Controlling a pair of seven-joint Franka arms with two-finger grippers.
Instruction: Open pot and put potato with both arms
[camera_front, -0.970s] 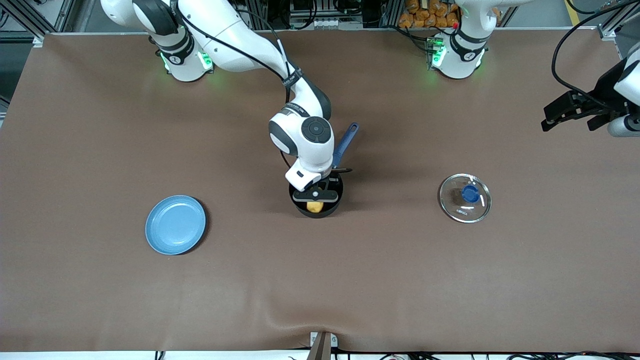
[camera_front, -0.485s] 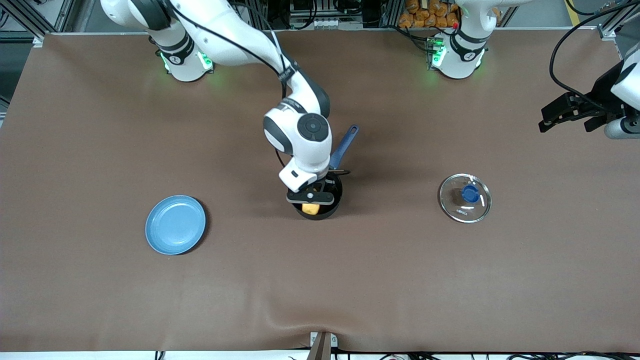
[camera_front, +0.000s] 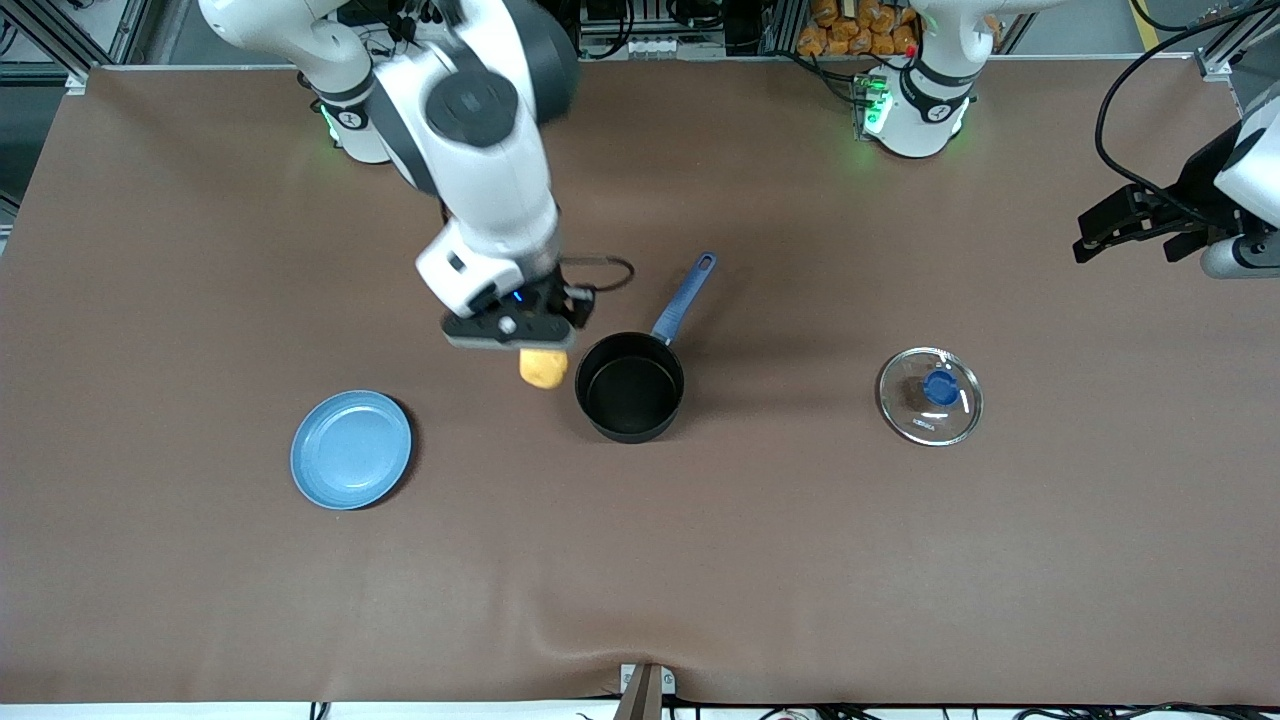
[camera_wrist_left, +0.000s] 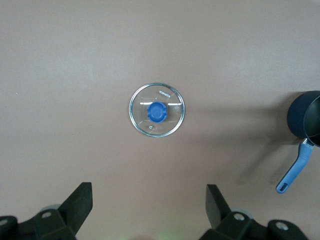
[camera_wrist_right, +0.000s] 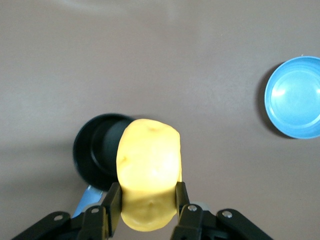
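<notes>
I am looking at the light-blue plate (camera_front: 351, 449) lying bare toward my right arm's end of the table. My right gripper (camera_front: 541, 352) is clamping the potato (camera_front: 543, 368) in the air just beside the black saucepan (camera_front: 631, 389), which is sitting uncovered. The glass lid (camera_front: 930, 396) is lying toward my left arm's end, and my left gripper (camera_wrist_left: 148, 206) is hanging high above it, fingers spread apart.

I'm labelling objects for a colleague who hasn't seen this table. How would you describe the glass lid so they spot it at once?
On the brown table, start at the black pot in the middle and move toward the left arm's end. The glass lid lies there flat and alone. It is the only see-through round thing, with a blue knob at its centre, unlike the solid light-blue plate.
</notes>
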